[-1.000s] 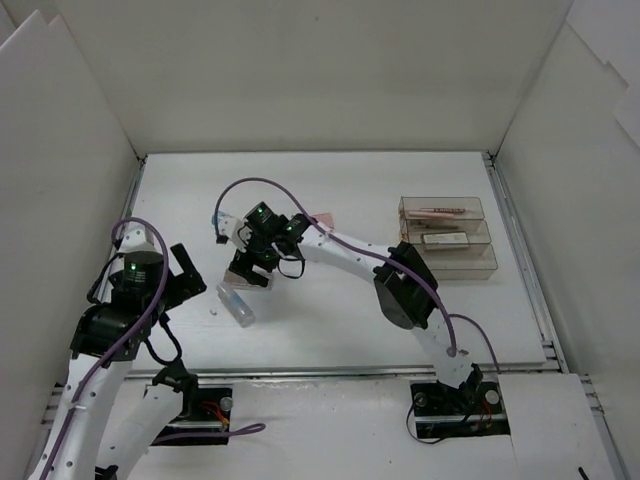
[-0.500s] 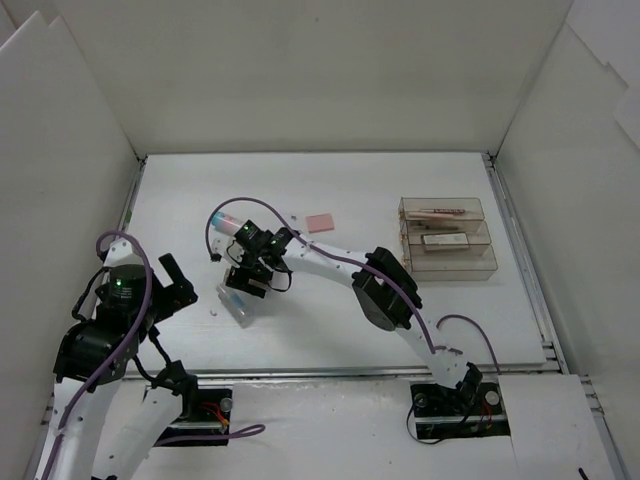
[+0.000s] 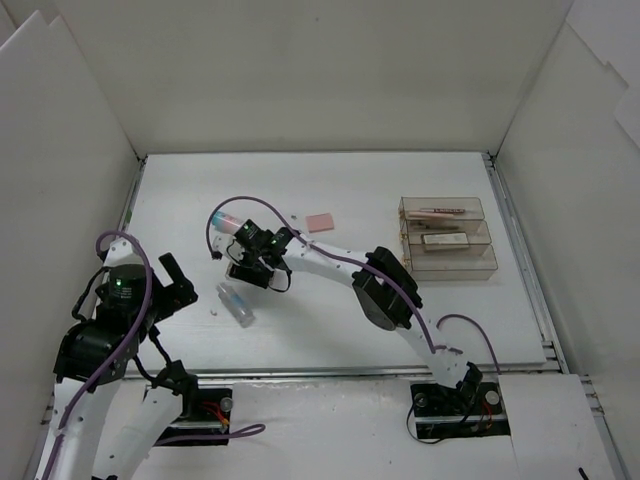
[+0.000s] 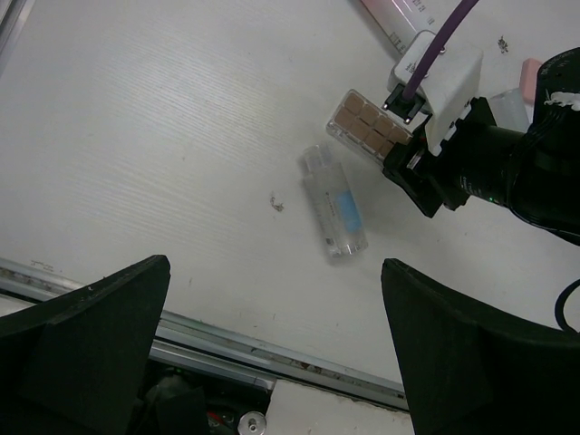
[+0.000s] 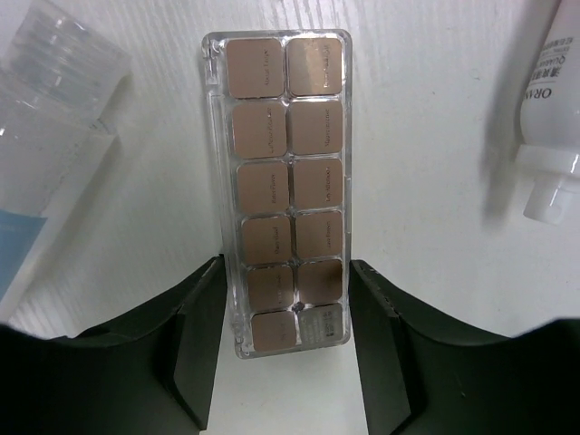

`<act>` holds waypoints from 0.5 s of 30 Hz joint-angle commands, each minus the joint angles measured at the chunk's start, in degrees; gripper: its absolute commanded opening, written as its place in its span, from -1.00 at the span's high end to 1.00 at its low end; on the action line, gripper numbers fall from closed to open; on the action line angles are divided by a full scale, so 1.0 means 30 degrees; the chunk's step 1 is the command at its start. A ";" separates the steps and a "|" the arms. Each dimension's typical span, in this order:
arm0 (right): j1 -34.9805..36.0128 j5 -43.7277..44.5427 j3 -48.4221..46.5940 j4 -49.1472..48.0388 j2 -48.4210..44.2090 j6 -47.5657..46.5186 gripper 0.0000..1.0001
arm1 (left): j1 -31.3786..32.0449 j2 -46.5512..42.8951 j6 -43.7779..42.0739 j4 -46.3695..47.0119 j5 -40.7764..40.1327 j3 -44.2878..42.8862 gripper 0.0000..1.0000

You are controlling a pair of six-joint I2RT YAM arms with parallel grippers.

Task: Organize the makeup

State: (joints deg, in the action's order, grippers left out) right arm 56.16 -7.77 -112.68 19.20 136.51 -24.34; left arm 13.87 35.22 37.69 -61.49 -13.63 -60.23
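Note:
My right gripper (image 3: 250, 270) reaches far left and is shut on the near end of the brown palette (image 5: 285, 172), one finger against each long side. The palette also shows in the left wrist view (image 4: 367, 127). A clear bottle with a blue label (image 3: 237, 303) lies on the table just near-left of it (image 4: 333, 207). A pink bottle with a teal cap (image 3: 225, 219) lies beyond the gripper, and its white neck shows in the right wrist view (image 5: 551, 118). A pink square (image 3: 320, 222) lies further right. My left gripper (image 3: 178, 283) is open and empty (image 4: 275, 263), left of the bottle.
A clear acrylic tiered box (image 3: 447, 262) stands at the right and holds thin pencils (image 3: 440, 212) and a small flat item (image 3: 443, 240). White walls enclose the table on three sides. A metal rail (image 4: 299, 358) runs along the near edge.
My left arm has barely moved. My right gripper came down and closed on the palette.

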 commanded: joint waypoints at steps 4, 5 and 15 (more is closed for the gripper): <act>-0.1403 0.0541 0.0293 0.0309 -0.4388 -0.0705 1.00 | 0.0094 0.1002 -0.0318 0.1834 0.0263 -0.0345 -0.95; -0.1580 0.0510 0.0615 0.0309 -0.4921 -0.0793 1.00 | 0.0094 0.1061 -0.0376 0.2068 0.0323 -0.0257 -0.95; -0.5997 0.2502 0.7173 0.0075 -1.3007 -0.3020 1.00 | 0.0094 0.3345 -0.1195 0.5174 0.1261 -0.0169 -0.95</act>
State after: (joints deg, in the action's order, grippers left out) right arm 42.50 -3.84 -95.42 20.25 104.20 -30.28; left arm 13.87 42.63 36.03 -52.80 -10.87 -60.18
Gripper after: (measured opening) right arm 0.484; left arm 0.977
